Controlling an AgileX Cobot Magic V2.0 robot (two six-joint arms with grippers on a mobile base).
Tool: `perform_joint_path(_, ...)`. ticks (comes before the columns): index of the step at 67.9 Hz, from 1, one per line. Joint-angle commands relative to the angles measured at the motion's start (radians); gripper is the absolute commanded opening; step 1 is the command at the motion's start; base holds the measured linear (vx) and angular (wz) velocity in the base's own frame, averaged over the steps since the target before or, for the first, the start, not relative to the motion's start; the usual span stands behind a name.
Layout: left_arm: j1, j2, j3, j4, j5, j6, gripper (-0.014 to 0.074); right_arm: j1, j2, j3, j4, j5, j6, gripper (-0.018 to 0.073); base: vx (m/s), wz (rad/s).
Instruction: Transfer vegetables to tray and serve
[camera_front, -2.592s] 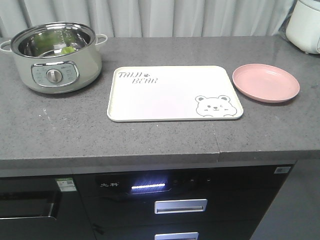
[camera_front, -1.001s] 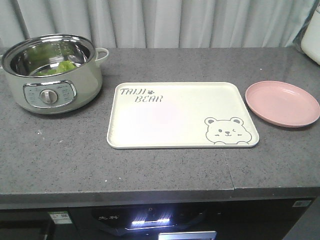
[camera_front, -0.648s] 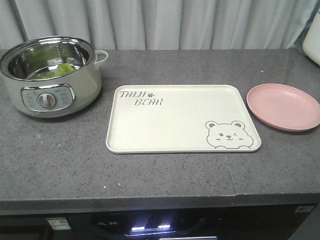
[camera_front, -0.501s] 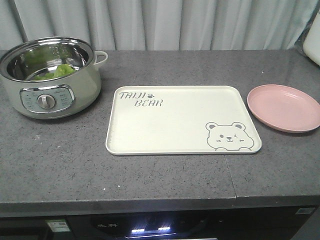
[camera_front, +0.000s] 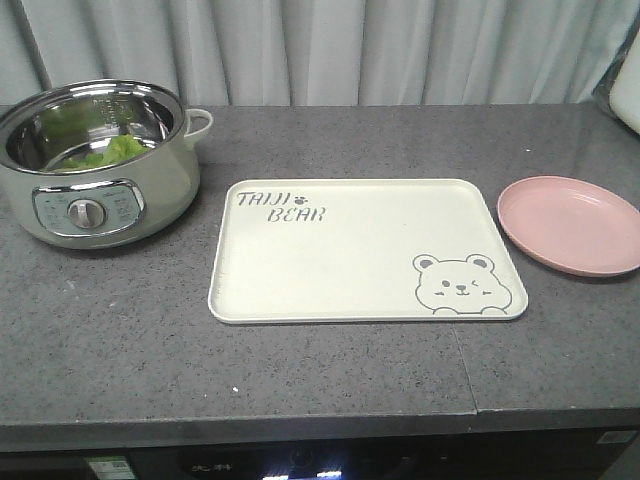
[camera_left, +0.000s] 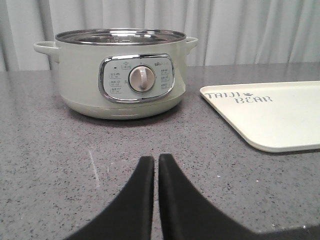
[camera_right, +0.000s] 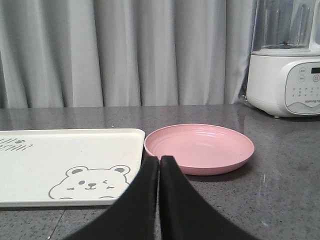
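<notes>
green lettuce (camera_front: 108, 152) is lying inside the steel-lined pot (camera_front: 150, 190) at the left end of the grey counter (camera_front: 300, 390), left of your cream tray (camera_front: 330, 270). the pink plate (camera_front: 570, 225) is sitting just beside the tray's right edge. your left gripper (camera_left: 156, 162) is facing the pot with its tips pressed together, and your right gripper (camera_right: 159, 161) is likewise closed, facing the plate.

The left gripper (camera_left: 156, 160) has two smooth matte-black fingers (camera_left: 135, 200), broad at the base and curving to narrow rounded tips. The right gripper (camera_right: 159, 160) looks the same: black, smooth, tapering.
</notes>
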Motion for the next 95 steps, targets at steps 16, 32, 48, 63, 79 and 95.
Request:
perform_joint_path(16, 0.000, -0.015, 0.023, -0.009, -0.070, -0.007, -0.0006, 0.000, -0.007, 0.016, -0.012, -0.075, -0.003, -0.0003, 0.04, -0.01)
perform_joint_path(32, 0.000, -0.015, 0.023, -0.009, -0.070, -0.007, -0.0006, 0.000, -0.007, 0.016, -0.012, -0.075, -0.003, -0.0003, 0.04, -0.01)
perform_joint_path(48, 0.000, -0.015, 0.023, -0.009, -0.070, -0.007, -0.0006, 0.000, -0.007, 0.016, -0.012, -0.075, -0.003, -0.0003, 0.04, -0.01)
perform_joint_path(63, 0.000, -0.015, 0.023, -0.009, -0.070, -0.007, -0.0006, 0.000, -0.007, 0.016, -0.012, -0.075, -0.003, -0.0003, 0.03, 0.00)
perform_joint_path(79, 0.000, -0.015, 0.023, -0.009, -0.070, -0.007, -0.0006, 0.000, -0.007, 0.016, -0.012, -0.075, -0.003, -0.0003, 0.02, 0.01)
perform_joint_path(95, 0.000, -0.015, 0.023, -0.009, -0.070, -0.007, -0.0006, 0.000, -0.007, 0.016, -0.012, -0.075, -0.003, -0.0003, 0.00, 0.01)
